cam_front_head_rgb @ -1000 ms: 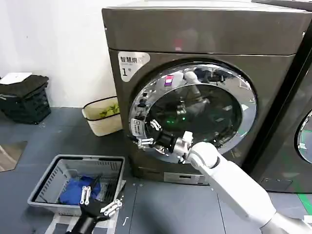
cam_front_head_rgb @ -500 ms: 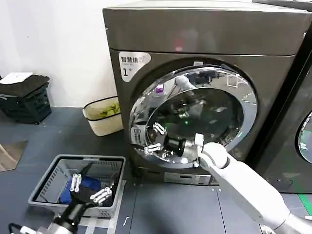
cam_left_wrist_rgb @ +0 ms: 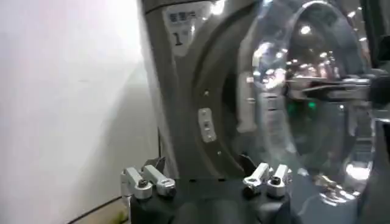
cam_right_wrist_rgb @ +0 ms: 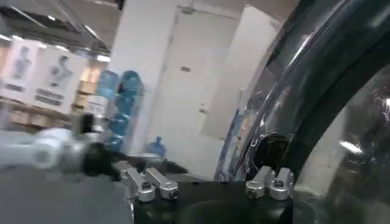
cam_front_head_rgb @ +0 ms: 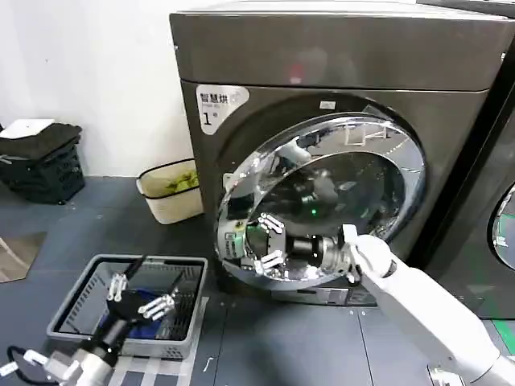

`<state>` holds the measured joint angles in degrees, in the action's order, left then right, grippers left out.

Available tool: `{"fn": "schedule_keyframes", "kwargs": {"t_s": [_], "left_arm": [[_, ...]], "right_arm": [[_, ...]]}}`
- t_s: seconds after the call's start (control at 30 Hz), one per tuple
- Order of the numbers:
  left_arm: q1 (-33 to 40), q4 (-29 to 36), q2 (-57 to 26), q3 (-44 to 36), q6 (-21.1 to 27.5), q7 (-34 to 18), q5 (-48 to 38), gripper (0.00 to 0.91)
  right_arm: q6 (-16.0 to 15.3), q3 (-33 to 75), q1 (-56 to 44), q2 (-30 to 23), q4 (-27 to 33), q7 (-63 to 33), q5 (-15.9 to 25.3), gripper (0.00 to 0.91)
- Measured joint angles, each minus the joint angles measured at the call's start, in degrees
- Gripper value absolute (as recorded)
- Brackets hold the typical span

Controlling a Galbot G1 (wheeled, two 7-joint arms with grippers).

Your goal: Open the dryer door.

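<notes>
The dryer (cam_front_head_rgb: 322,56) is a big grey-brown box with a white "1" sticker. Its round dryer door (cam_front_head_rgb: 402,153), chrome rimmed with dark glass, stands ajar: the left edge has swung out from the front while the right side stays hinged. My right gripper (cam_front_head_rgb: 269,241) is at the door's lower left rim, fingers spread open, and the rim (cam_right_wrist_rgb: 341,79) runs just beside those fingers. My left gripper (cam_front_head_rgb: 137,296) hovers open above the grey basket, low on the left. From that wrist the dryer (cam_left_wrist_rgb: 183,79) and the ajar door (cam_left_wrist_rgb: 304,91) lie beyond my open left gripper (cam_left_wrist_rgb: 207,179).
A grey basket (cam_front_head_rgb: 80,310) holding blue cloth sits on the floor at the front left. A cream bin (cam_front_head_rgb: 165,193) stands by the dryer's left side and a black crate (cam_front_head_rgb: 40,165) against the white wall. A darker second machine (cam_front_head_rgb: 499,201) adjoins on the right.
The door has swung farther out from the dryer front. My right gripper has moved toward me with its rim. My left gripper has risen and shifted left over the basket.
</notes>
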<state>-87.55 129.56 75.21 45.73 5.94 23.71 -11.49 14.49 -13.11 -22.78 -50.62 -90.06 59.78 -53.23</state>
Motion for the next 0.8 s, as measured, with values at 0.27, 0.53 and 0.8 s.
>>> {"fn": "schedule_keyframes", "kwargs": {"t_s": [0.27, 0.53, 0.8], "left_arm": [[4.96, -3.04, -3.53, -0.27, 1.2, 0.18, -3.38, 0.907], [11.57, -7.16, -6.7, -3.18, 1.84, 0.45, -4.42, 0.907], [18.73, -13.24, -7.56, -7.21, 1.71, 1.8, -4.95, 0.907]], "right_arm": [[-0.66, 1.0, -1.17, 2.21, -0.91, 6.79, -2.14, 0.907], [4.58, 1.15, -1.67, 3.77, 0.43, 13.93, -5.74, 0.907], [5.27, 4.46, -3.38, 5.18, 1.4, 21.99, -7.29, 0.907]]}}
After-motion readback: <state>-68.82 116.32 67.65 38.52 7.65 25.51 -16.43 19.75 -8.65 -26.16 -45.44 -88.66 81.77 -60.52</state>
